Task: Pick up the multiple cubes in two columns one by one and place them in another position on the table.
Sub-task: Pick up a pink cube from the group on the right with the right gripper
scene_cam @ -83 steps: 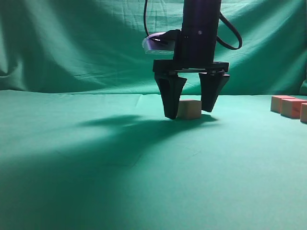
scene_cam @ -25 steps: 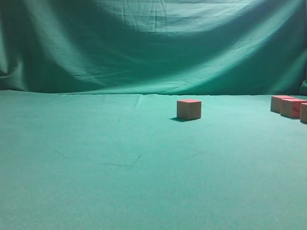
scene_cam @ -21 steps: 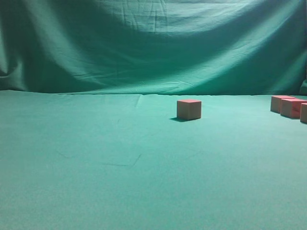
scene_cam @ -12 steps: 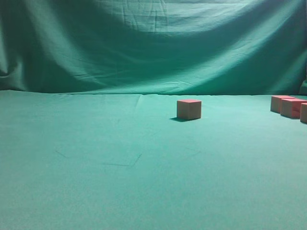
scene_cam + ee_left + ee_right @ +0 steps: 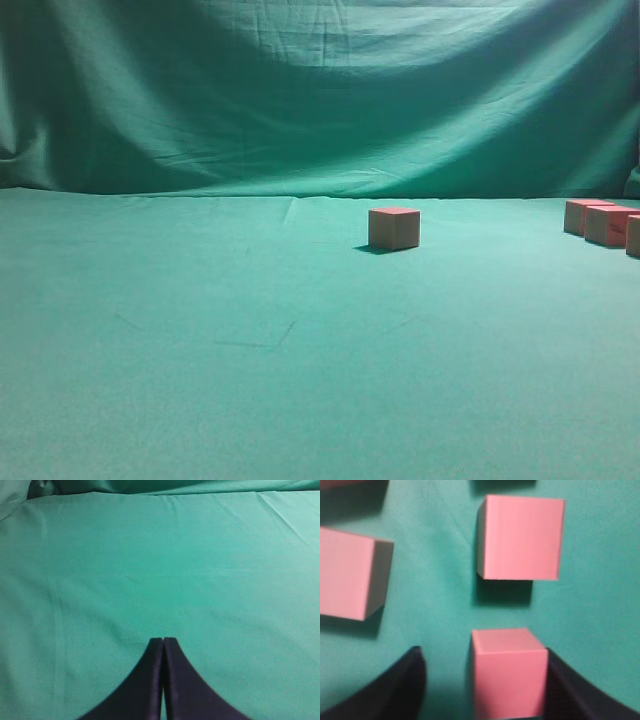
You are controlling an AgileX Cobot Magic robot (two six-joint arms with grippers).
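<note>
One cube (image 5: 394,228) stands alone on the green table (image 5: 250,340) right of centre in the exterior view. More cubes (image 5: 603,222) sit at the right edge. No gripper shows in the exterior view. In the right wrist view my right gripper (image 5: 482,672) is open around a pink cube (image 5: 507,672). The cube sits against the right finger with a gap to the left finger. Another cube (image 5: 521,536) lies just beyond it and one (image 5: 350,572) to the left. In the left wrist view my left gripper (image 5: 163,641) is shut and empty over bare cloth.
The draped green backdrop (image 5: 300,90) hangs behind the table. In the right wrist view the edges of further cubes (image 5: 350,482) show at the top.
3.3 s ago a gripper stood open around the lone cube. It has since left the exterior view and the cube stays in place. Nothing moved in the last second.
</note>
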